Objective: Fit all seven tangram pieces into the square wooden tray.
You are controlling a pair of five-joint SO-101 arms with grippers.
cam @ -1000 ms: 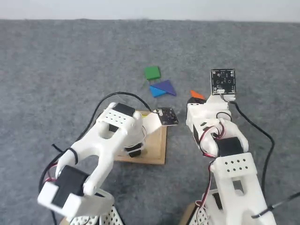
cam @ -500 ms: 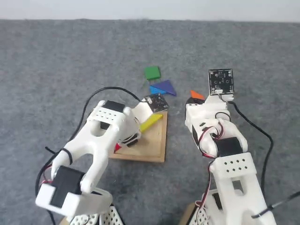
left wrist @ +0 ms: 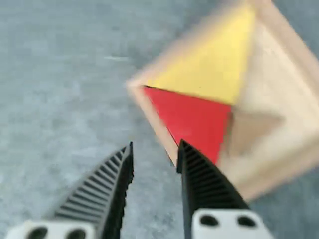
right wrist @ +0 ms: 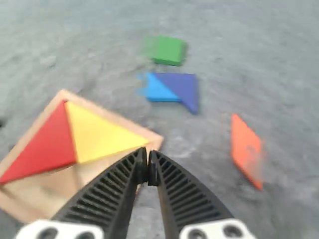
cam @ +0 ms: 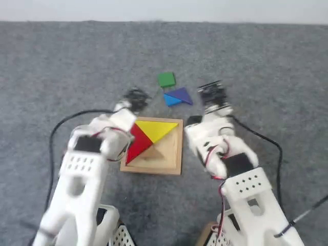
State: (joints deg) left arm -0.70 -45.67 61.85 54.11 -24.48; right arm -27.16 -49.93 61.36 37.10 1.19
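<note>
Left wrist view: the left gripper (left wrist: 156, 147) hangs with jaws parted and empty beside the rim of the square wooden tray (left wrist: 151, 121), where a red triangle (left wrist: 192, 117) and a yellow triangle (left wrist: 214, 64) lie edge to edge. The right gripper (right wrist: 148, 152), clenched on nothing, hovers near a tray corner. Out on the grey mat (right wrist: 279, 59) lie a blue triangle (right wrist: 158, 90) touching a purple triangle (right wrist: 184, 87), a green square (right wrist: 168, 50) and an orange parallelogram (right wrist: 246, 149).

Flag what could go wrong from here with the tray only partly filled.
1. The open left gripper hangs close by the corner of the tray; a bump might shift the tray and unseat the red triangle and yellow triangle.
2. The blue piece and purple piece touch, so grasping one may drag the other.
</note>
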